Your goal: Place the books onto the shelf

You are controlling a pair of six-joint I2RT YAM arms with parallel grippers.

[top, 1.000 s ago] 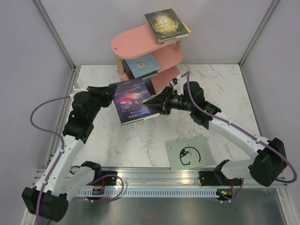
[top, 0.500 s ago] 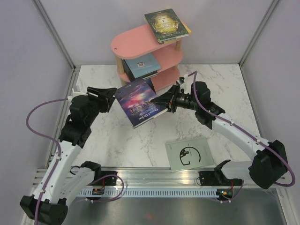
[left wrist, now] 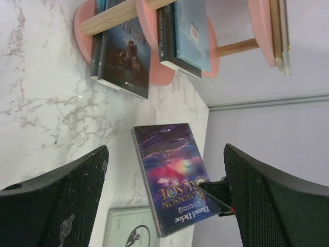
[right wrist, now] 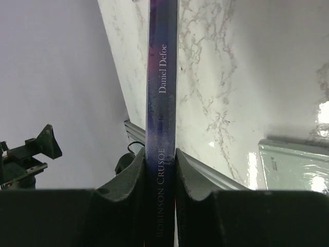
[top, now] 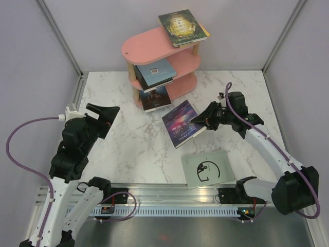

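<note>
Right hand (top: pixel 204 122) clamped on spine of purple book (top: pixel 181 124), book tilted; left hand (top: pixel 104 110) jaws wide apart.

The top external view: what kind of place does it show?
Probably a robot lab cell, not a home: plain pale walls enclose a marble-patterned table, two arms are bolted to a metal rail, and a pink shelf holds books.

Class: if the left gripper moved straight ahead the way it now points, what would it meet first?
Likely the Robinson Crusoe book gripped by the right gripper: it shows between the open fingers of the left gripper. Depth is unclear.
</note>
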